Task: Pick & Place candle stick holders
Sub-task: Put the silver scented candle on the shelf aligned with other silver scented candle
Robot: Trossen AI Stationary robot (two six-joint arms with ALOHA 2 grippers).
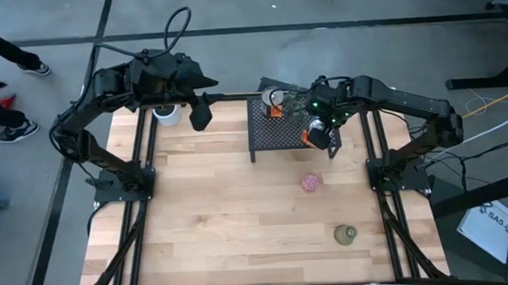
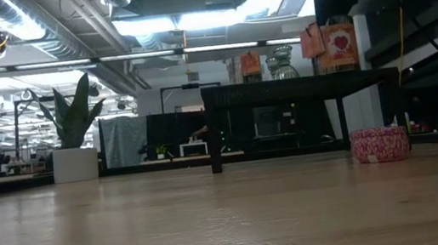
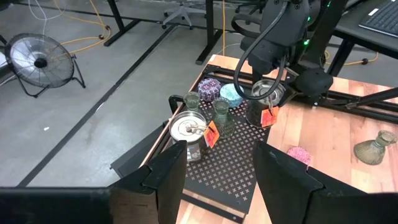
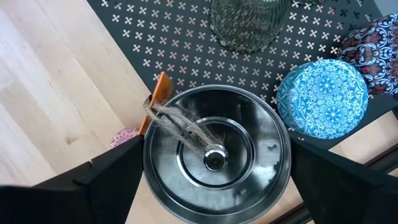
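Silvery holder (image 4: 216, 155) — glossy polished metal; rack (image 4: 186, 43) — matt perforated metal; table (image 1: 241, 214) — smooth pale wood.

You are in a big robot lab or workshop. Your wooden counter (image 1: 241, 214) sits in a black metal frame (image 1: 142, 193) on a gray concrete floor (image 3: 93, 93). Look across the counter and you see bare pipes and long lights on the ceiling (image 2: 145, 21), with desks far behind. A round fan (image 3: 38, 61) and loose cables (image 3: 118, 37) lie on the floor. A person's shoes (image 1: 16, 130) show beside the rig.
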